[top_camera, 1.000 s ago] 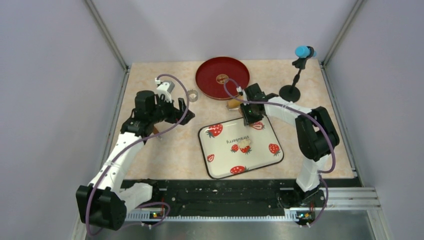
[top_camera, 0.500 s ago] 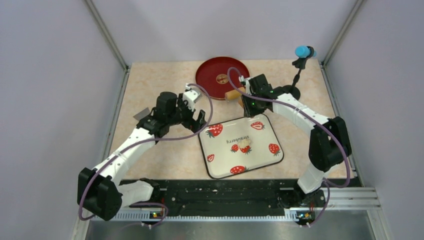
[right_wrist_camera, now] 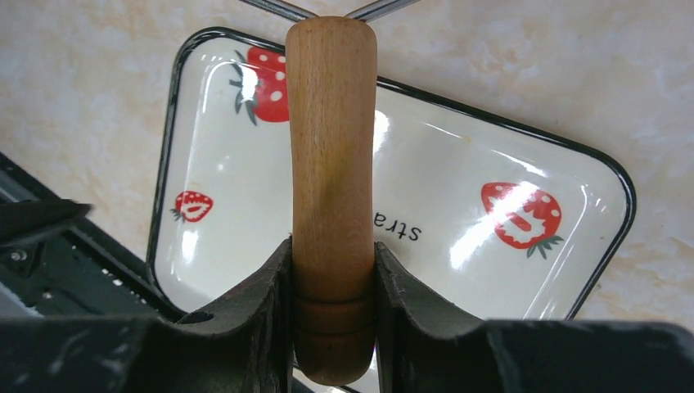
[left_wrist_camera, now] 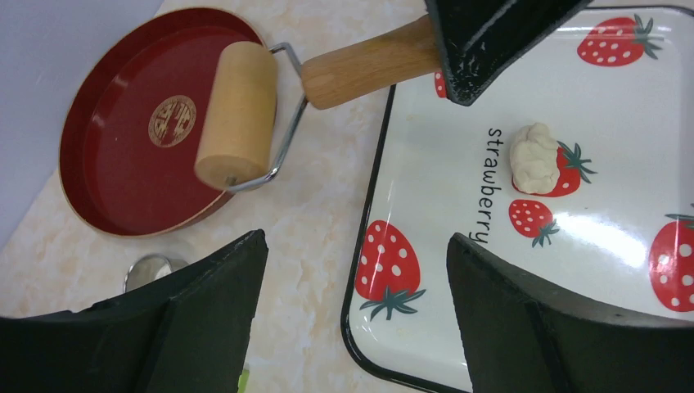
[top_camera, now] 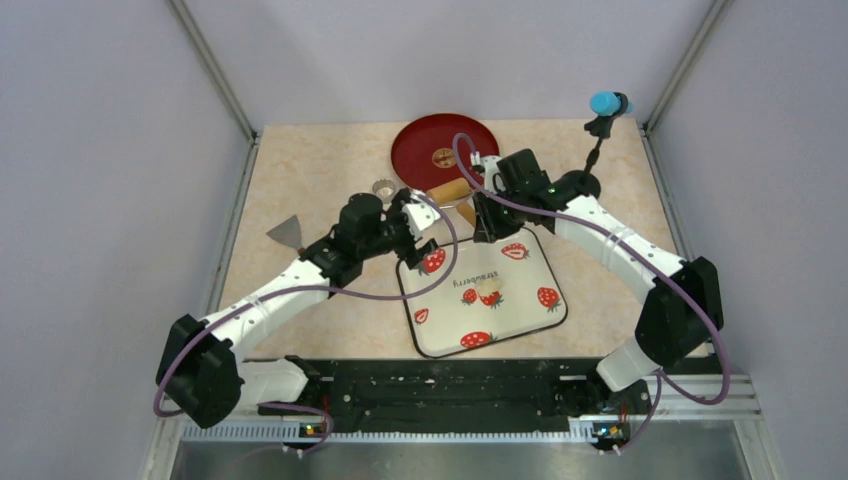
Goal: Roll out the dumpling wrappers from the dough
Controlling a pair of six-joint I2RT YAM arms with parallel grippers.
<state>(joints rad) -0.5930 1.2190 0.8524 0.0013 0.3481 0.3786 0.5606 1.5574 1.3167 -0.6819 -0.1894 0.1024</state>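
Wooden roller (left_wrist_camera: 237, 115): my right claw (right_wrist_camera: 331, 270) is clamped on the handle near its end, so the barrel hangs free ahead, by the rim of the red plate (top_camera: 420, 150).
Dough (left_wrist_camera: 534, 158): a small uneven lump, not yet flattened, lying near the middle of the strawberry tray (top_camera: 520, 310), apart from both claws.
Left claw (left_wrist_camera: 356, 246): fingers spread wide and empty, hovering over the tray's far left corner; I judge it is there to take the roller from my right claw.
Wrappers: none visible.
Next move: I would hand the roller to my left claw, then bring the barrel onto the lump, keeping the handle level so it rolls evenly.
Risk: the glossy tray may slide on the worktop (top_camera: 330, 170).
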